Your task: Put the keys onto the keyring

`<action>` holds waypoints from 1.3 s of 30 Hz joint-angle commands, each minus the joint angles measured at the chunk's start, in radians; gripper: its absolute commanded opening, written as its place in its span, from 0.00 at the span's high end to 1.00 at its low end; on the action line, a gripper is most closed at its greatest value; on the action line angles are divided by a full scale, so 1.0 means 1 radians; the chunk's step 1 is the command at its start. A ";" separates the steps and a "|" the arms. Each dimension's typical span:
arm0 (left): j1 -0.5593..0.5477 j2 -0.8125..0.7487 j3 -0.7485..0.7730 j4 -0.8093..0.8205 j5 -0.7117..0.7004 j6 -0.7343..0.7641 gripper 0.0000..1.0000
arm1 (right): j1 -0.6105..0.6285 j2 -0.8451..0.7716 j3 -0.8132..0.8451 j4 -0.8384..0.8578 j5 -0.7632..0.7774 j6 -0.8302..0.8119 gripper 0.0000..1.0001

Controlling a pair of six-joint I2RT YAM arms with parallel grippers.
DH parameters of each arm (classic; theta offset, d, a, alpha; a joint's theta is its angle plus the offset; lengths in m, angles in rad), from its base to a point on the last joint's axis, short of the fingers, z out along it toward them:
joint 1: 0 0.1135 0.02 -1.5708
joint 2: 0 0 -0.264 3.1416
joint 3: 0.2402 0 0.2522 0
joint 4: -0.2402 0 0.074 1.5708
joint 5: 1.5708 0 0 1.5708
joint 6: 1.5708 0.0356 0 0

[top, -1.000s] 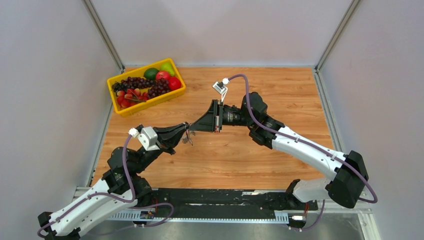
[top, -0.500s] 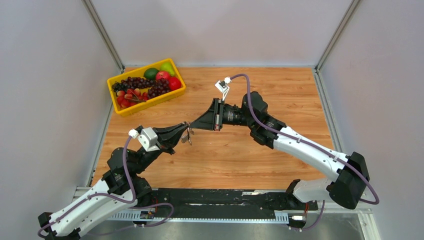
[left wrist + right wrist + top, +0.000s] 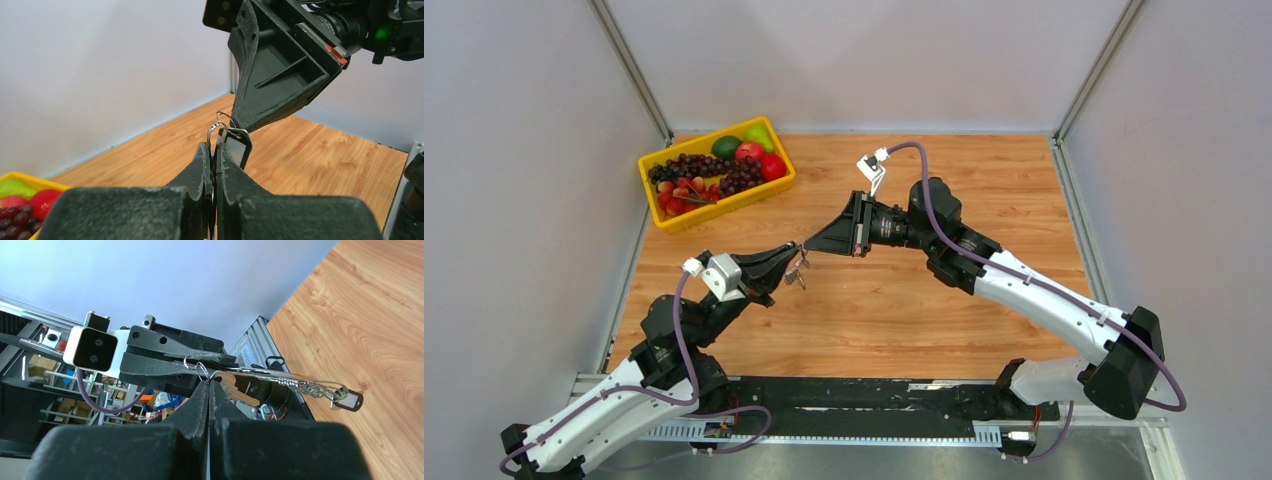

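The left pincer has its fingers pressed together on the thin wire of the keyring, whose loop rises just above the fingertips. A black-framed tag with a pale face hangs by the ring beside the right-hand fingertip. The right pincer, its fingers together too, meets ring and a key with its tips; whether it pinches either I cannot tell. Both are raised above the counter, left of its middle. A yellow tray of fruit sits far left.

One left claw, one right claw, one keyring, several keys, one crate.
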 commanded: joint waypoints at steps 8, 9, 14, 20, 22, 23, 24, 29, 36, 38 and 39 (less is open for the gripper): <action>-0.001 -0.001 -0.004 0.060 -0.031 0.024 1.00 | 0.024 -0.011 0.073 -0.067 0.030 -0.026 1.00; -0.002 -0.002 -0.004 0.060 -0.031 0.023 0.99 | 0.025 -0.010 0.074 -0.070 0.032 -0.026 1.00; -0.001 -0.003 -0.007 0.064 -0.030 0.024 1.00 | 0.033 0.003 0.083 -0.081 0.041 -0.024 1.00; -0.001 -0.008 -0.010 0.067 -0.034 0.023 1.00 | 0.041 0.018 0.102 -0.102 0.051 -0.023 1.00; -0.001 -0.010 -0.011 0.067 -0.035 0.023 0.99 | 0.042 0.017 0.103 -0.109 0.056 -0.025 1.00; -0.001 -0.013 -0.011 0.067 -0.036 0.024 1.00 | 0.043 0.016 0.102 -0.111 0.060 -0.027 1.00; -0.002 -0.014 -0.011 0.067 -0.037 0.024 1.00 | 0.043 0.014 0.103 -0.110 0.063 -0.028 1.00; -0.001 -0.017 -0.012 0.068 -0.041 0.025 0.99 | 0.046 0.012 0.100 -0.140 0.073 -0.030 1.00; -0.002 -0.018 -0.012 0.070 -0.039 0.024 1.00 | 0.050 0.018 0.104 -0.149 0.081 -0.030 1.00; -0.002 -0.017 -0.013 0.070 -0.039 0.025 0.99 | 0.051 0.021 0.106 -0.150 0.081 -0.027 1.00; -0.001 -0.017 -0.014 0.071 -0.037 0.025 0.99 | 0.053 0.022 0.110 -0.149 0.080 -0.028 1.00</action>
